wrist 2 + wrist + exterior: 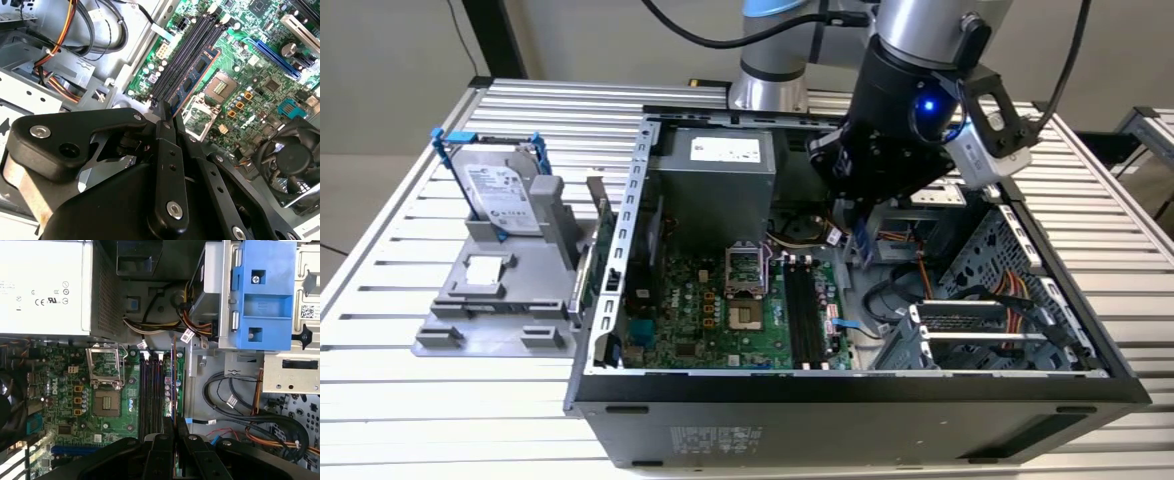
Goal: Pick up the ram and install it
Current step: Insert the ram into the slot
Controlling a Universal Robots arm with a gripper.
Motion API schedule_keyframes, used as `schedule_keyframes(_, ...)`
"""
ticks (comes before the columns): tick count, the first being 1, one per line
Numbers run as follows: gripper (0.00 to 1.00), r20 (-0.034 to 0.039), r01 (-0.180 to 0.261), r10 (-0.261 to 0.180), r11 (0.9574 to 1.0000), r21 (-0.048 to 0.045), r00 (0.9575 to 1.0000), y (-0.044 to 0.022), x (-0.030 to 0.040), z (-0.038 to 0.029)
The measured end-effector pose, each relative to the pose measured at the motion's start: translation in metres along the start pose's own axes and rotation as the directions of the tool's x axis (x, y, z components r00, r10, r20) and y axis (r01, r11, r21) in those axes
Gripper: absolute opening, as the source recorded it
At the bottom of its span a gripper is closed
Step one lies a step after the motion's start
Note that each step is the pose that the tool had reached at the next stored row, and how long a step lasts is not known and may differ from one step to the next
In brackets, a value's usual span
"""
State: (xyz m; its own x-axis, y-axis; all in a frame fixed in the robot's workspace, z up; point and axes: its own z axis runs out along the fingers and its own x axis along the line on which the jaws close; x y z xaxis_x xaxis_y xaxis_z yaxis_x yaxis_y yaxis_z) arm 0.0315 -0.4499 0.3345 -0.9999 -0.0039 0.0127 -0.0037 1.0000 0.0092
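Note:
My gripper [857, 243] hangs inside the open computer case, shut on the ram [193, 75], a thin bluish stick with dark chips. In both wrist views the stick reaches out from between the fingertips [165, 111] and runs parallel to the long black slots [183, 55] on the green motherboard [260, 80]. The first wrist view shows the ram [173, 382] edge-on, held above the board and lined up just beside the slots [148, 390]. I cannot tell how high it hangs. In the exterior view its lower end [862, 250] pokes out under the gripper near the slots' [803, 312] back end.
A grey power supply [714, 165] fills the case's back corner. Bundled cables [987, 290] and a blue drive caddy [262, 295] sit beside the board. The open processor socket [106, 402] lies by the slots. Outside, a hard drive [500, 190] stands on a grey holder.

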Motion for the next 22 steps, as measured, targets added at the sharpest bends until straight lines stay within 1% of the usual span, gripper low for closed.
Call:
schedule_keyframes(3,0.0,0.0,0.0,0.0,1.0,0.0019,1.0,0.0,-0.0001,0.002)
schedule_keyframes(9,0.0,0.0,0.0,0.0,1.0,0.002,1.0,0.0,0.0,0.005)
schedule_keyframes(14,0.0,0.0001,0.0,0.0,1.0,0.0026,1.0,0.0,-0.0001,0.0111)
schedule_keyframes(18,0.0,0.0,0.002,-0.002,1.0,0.0031,1.0,-0.0001,-0.0002,0.0178)
schedule_keyframes(20,0.0,0.0,0.003,-0.003,1.0,0.0049,1.0,-0.0001,-0.0003,0.0213)
schedule_keyframes(22,0.0,-0.0001,0.003,-0.003,0.9999,0.0096,1.0,-0.0001,-0.0003,0.0234)
